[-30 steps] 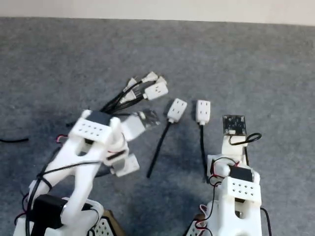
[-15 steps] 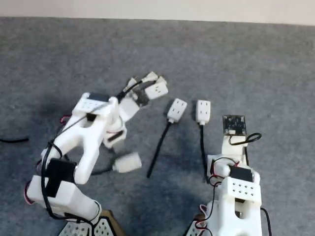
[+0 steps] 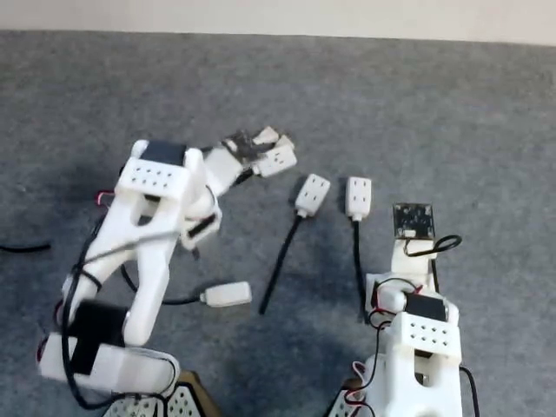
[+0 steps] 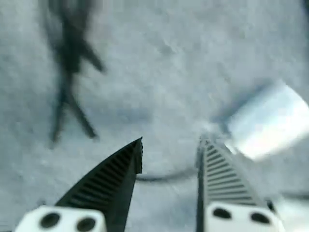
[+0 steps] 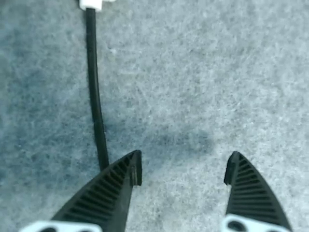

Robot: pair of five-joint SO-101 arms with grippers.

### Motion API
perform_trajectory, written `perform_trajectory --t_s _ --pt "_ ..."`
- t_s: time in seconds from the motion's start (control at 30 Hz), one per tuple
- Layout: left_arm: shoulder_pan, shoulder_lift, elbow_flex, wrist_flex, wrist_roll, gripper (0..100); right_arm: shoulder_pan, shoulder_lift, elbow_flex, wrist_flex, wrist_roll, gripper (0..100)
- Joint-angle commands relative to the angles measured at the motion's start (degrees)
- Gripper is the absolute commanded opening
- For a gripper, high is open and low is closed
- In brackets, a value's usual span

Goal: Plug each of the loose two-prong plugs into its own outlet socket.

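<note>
Hovering left gripper, fingers spread wide, short of the plug cluster!
Right gripper parted too, empty, beside a black cord.

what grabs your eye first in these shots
The white left arm is stretched across the grey carpet, its gripper short of a bunch of white connectors on black cables at the far side. Two white outlet sockets on black cords lie mid-table, and one white connector lies alone near that arm.
</note>
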Motion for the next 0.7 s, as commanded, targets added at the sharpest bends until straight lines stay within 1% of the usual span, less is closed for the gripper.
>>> perform_trajectory --t_s 0.0,0.17,0.27,0.33,0.4,0.5,0.67 --pt "3.74 -8.57 3.56 6.77 -1.23 17 -0.57 -1.19 -0.48 -1.1 0.79 27.2" --pt "9.54 -19.38 17.1 2.29 -0.88 17 -0.57 -1.19 -0.48 -1.1 0.79 27.2" --pt "11.47 -22.11 24.4 -4.04 -0.44 17 -0.57 -1.1 -0.48 -1.1 0.79 27.2" --pt "11.65 -21.58 26.86 -9.32 2.9 17 -0.57 -1.1 -0.48 -1.1 0.79 27.2" --pt "11.47 -19.82 27.74 -13.36 4.75 17 -0.66 -1.01 -0.48 -1.1 0.7 27.2" --pt "11.3 -16.04 27.03 -17.14 4.92 17 -0.66 -1.01 -0.48 -1.1 0.7 27.2" --pt "9.54 -6.73 19.56 -18.11 5.01 17 -0.66 -1.01 -0.48 -1.1 0.79 27.2"
